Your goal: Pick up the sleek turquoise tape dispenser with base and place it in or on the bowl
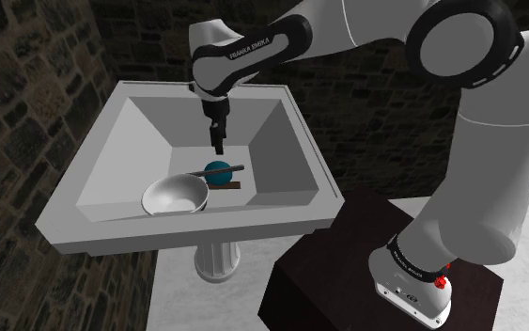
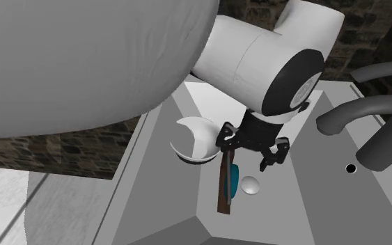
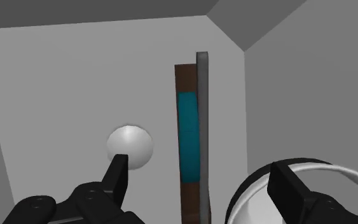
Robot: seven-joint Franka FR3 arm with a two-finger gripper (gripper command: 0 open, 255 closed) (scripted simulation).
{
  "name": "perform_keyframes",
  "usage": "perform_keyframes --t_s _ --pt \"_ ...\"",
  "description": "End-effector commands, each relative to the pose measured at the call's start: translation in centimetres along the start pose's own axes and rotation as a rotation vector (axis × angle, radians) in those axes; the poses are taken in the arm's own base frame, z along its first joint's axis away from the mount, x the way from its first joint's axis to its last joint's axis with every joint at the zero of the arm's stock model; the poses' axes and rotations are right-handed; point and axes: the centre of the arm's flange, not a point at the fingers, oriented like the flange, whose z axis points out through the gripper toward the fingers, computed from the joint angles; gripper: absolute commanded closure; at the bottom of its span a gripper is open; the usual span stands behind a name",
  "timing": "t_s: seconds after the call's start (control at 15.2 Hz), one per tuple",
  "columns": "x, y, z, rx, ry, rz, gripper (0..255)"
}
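Note:
The tape dispenser is a turquoise disc on a brown base with a grey bar across its top, lying on the floor of a white sink. A white bowl sits just beside it, toward the shoulder view's left. My black gripper hangs open a little above the dispenser, pointing down, with nothing between its fingers. In the wrist view the dispenser lies between the spread fingertips of the gripper, untouched, and the bowl shows past one finger. From the second exterior view, the gripper hovers over the dispenser beside the bowl.
A pale domed drain plug sits on the sink floor on the dispenser's other side from the bowl. The sink's sloped walls close in all around. A grey faucet arches over the rim. Dark stone wall stands behind; my dark stand is beside the pedestal.

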Motion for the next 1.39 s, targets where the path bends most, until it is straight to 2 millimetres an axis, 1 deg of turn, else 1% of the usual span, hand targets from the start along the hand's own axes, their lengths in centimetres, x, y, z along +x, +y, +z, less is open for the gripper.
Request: perform_keyframes --t_s 0.0,0.2,0.26,0.73,0.79,1.25,1.32 --pt "2.3 -0.2 2.2 0.007 -0.022 -0.041 0" --pt "5.3 -0.5 5.3 0.016 -0.054 -0.101 0" --pt "5.9 -0.6 6.0 0.019 -0.061 -0.114 0" --pt "5.7 -0.7 9.7 0.019 -0.061 -0.114 0" --pt "5.6 -0.7 10.0 0.019 -0.061 -0.114 0" --pt "5.6 -0.7 10.0 0.019 -0.061 -0.114 0" --pt "5.6 -0.7 10.0 0.019 -0.061 -0.114 255"
